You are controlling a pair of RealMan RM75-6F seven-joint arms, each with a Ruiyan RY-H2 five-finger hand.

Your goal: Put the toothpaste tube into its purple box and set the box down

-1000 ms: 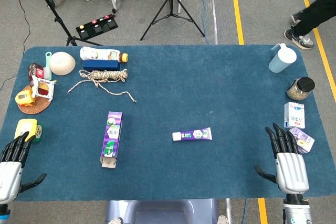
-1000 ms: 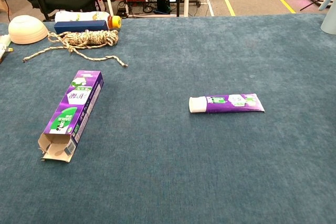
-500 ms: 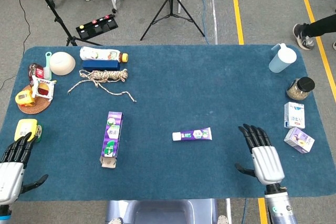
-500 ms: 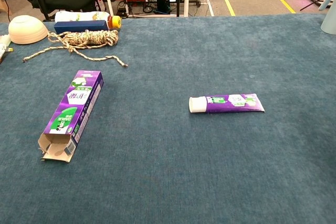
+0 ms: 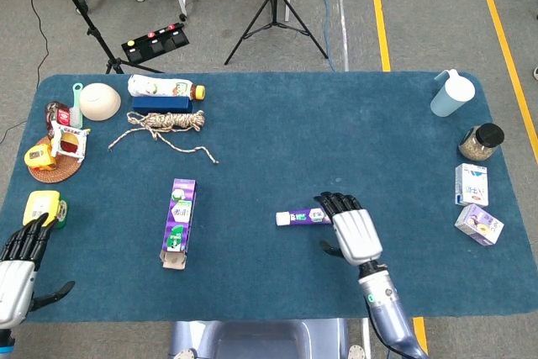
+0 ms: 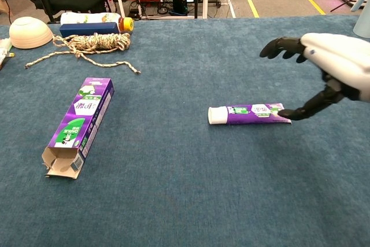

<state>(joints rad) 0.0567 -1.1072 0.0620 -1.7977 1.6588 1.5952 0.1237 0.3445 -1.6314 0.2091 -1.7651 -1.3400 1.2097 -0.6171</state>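
The purple toothpaste tube (image 5: 303,217) (image 6: 248,114) lies flat near the table's middle, white cap pointing left. My right hand (image 5: 353,233) (image 6: 324,62) hovers over its right end with fingers spread, holding nothing; its thumb tip is down by the tube's crimped end in the chest view. The purple box (image 5: 178,222) (image 6: 78,125) lies on the cloth to the left, its open flap end toward me. My left hand (image 5: 18,262) stays at the near left table edge, fingers apart and empty; the chest view does not show it.
A rope coil (image 5: 164,124), dark blue box (image 5: 161,103), bottle (image 5: 164,87) and bowl (image 5: 99,100) sit at the back left. A coaster (image 5: 55,166) with small items and a yellow tape measure (image 5: 42,206) lie far left. A cup (image 5: 451,94), jar (image 5: 479,142) and small cartons (image 5: 472,199) line the right edge.
My right hand has swept left from the near right corner to above the tube's right end. The left hand, tube and box have not moved.
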